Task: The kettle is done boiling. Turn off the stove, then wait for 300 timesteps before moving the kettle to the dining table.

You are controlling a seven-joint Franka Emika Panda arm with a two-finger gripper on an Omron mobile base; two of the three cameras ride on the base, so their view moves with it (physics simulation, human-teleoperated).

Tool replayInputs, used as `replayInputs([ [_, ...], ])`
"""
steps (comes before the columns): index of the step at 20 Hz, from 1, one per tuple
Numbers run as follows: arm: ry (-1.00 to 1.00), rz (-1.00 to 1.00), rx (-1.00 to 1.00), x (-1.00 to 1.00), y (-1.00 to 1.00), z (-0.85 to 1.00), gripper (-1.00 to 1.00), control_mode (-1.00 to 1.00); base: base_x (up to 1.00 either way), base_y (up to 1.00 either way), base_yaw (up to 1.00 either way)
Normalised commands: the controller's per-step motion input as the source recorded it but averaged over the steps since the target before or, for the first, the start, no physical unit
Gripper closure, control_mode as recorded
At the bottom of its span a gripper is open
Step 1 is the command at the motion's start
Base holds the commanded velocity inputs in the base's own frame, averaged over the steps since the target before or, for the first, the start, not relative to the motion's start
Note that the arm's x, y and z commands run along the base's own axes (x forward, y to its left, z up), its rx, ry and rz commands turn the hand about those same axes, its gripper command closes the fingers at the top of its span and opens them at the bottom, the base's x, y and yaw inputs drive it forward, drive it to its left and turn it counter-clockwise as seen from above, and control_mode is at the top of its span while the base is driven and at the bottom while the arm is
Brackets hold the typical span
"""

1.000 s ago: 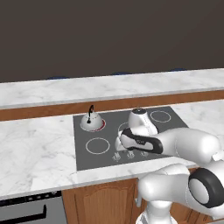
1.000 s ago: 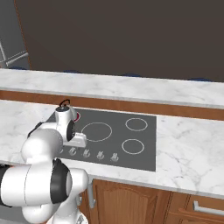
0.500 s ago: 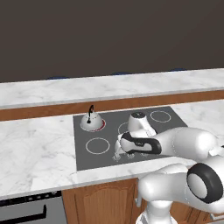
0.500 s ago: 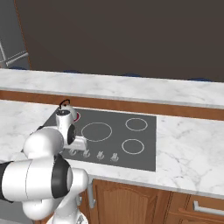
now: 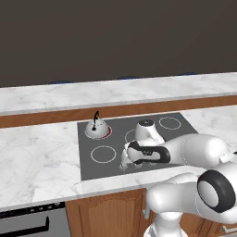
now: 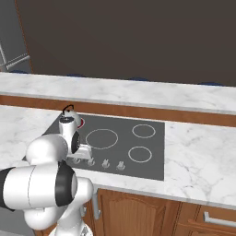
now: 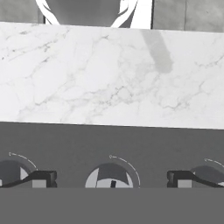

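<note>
left to right: marble desk (image 5: pixel 37 157) bare on the left, then the kettle (image 5: pixel 96 128) sitting on the stove's back-left burner, red glow visible under it, so the burner looks live. stove (image 5: pixel 106 164) cooktop next, and the claw (image 5: pixel 126 162) is down at its front edge over the knob row. change over the last second: the hand has barely moved, already down at the knobs; kettle hasn't moved. in the hand view the claw is wide open with one knob (image 7: pixel 112 177) centred between the two fingertips (image 7: pixel 40 178), neighbour knobs just outside each tip, nothing gripped. right base view agrees: claw (image 6: pixel 84 154) just above the leftmost knobs (image 6: pixel 90 162), kettle (image 6: pixel 70 119) behind the arm's wrist. read: this is the line-up for the turn-off, knob bracketed but not pinched. can't tell from here whether this knob maps to the kettle's burner. next needs a close on the knob and a twist; glow going out would confirm. wait and the carry to the dining table (image 5: pixel 139 90), the slab behind the desk, are all still ahead.
</note>
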Motion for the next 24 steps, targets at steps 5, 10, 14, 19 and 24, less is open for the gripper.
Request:
replayInputs([
  [5, 0.0, 0.0, 0.0, 0.01, 0.0, -0.02, -1.0, -1.0, 0.0, 0.0, 0.0],
  [10, 0.0, 0.0, 0.0, 0.0, 0.0, -0.03, -1.0, -1.0, 0.0, 0.0, 0.0],
  [14, -0.03, 0.0, 0.0, 0.03, 0.0, -0.02, -1.0, -1.0, 0.0, 0.0, 0.0],
  [19, -0.04, 0.0, 0.0, 0.06, 0.0, -0.01, -1.0, -1.0, 0.0, 0.0, 0.0],
  [24, -0.01, 0.0, 0.0, 0.0, 0.0, -0.05, -1.0, -1.0, 0.0, 0.0, 0.0],
])
